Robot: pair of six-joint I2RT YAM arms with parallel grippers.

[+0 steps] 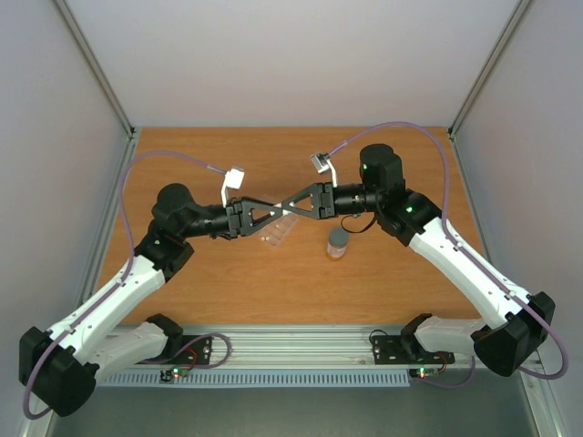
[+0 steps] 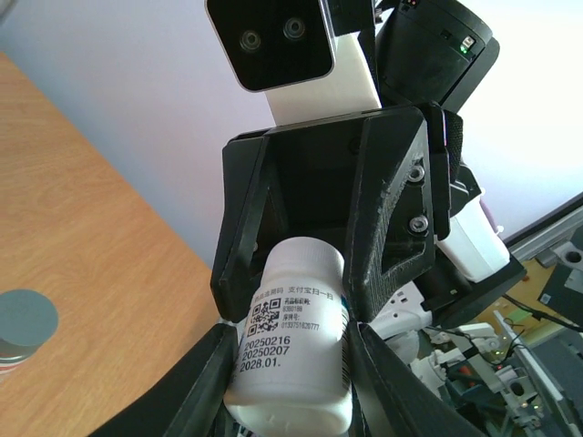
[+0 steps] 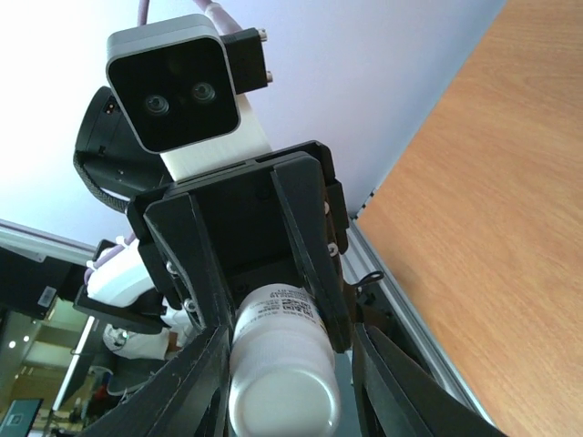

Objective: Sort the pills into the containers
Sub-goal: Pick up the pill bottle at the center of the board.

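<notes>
Pill box point(image 1: 275, 235) clear, flat; white bottle point(image 2: 291, 355) in left end effector point(image 2: 290, 330)

Bright, even, diffuse light fills the overhead view. The table point(image 1: 291, 291) carries only soft, faint shadows beneath the arms point(image 1: 137, 282), and everything there is sharp. In both wrist views the white bottle point(image 2: 291, 346) is crisp and mildly glossy, the background clutter point(image 2: 537, 300) goes soft, and the pale wall point(image 3: 383, 73) is nearly washed out.
</notes>
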